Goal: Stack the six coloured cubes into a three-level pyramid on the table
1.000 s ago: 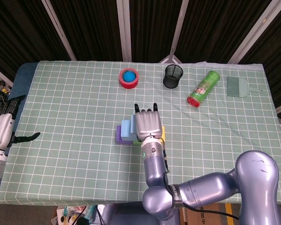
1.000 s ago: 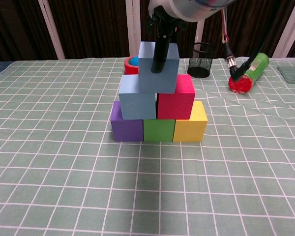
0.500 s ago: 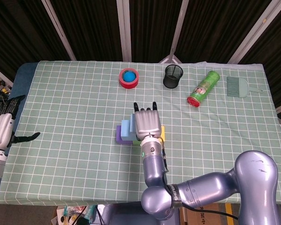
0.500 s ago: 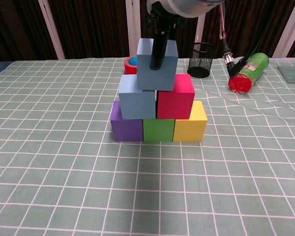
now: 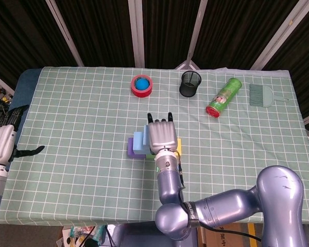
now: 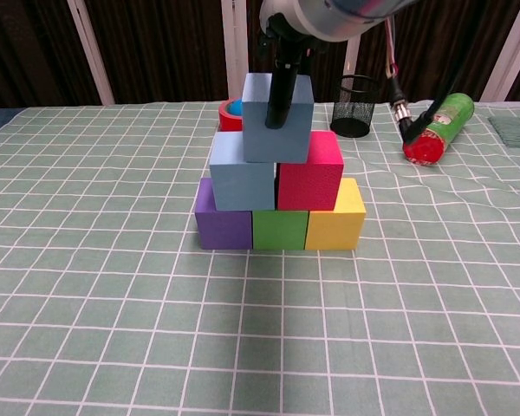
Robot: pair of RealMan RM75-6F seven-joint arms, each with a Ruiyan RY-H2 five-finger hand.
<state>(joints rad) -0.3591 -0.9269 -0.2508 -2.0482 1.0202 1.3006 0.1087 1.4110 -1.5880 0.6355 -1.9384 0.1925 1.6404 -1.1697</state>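
Observation:
In the chest view a pyramid stands mid-table: purple cube (image 6: 224, 227), green cube (image 6: 279, 230) and yellow cube (image 6: 335, 224) at the bottom, with a light blue cube (image 6: 240, 184) and a red cube (image 6: 310, 182) on them. A grey-blue cube (image 6: 302, 134) sits on top over the seam. My right hand (image 5: 164, 136) holds it from above, one of its dark fingers (image 6: 280, 87) lying down the cube's front face. In the head view this hand covers most of the stack. My left hand (image 5: 0, 144) hovers at the table's far left edge, fingers apart and holding nothing.
Along the back stand a red tape roll (image 5: 141, 85) with a blue centre, a black mesh cup (image 5: 190, 84), a green can (image 5: 223, 96) lying on its side and a grey brush (image 5: 265, 95). A cable hangs near the can (image 6: 435, 128).
The top cube rose slightly with my right hand, then came back down to about where it was. The left hand has not moved.

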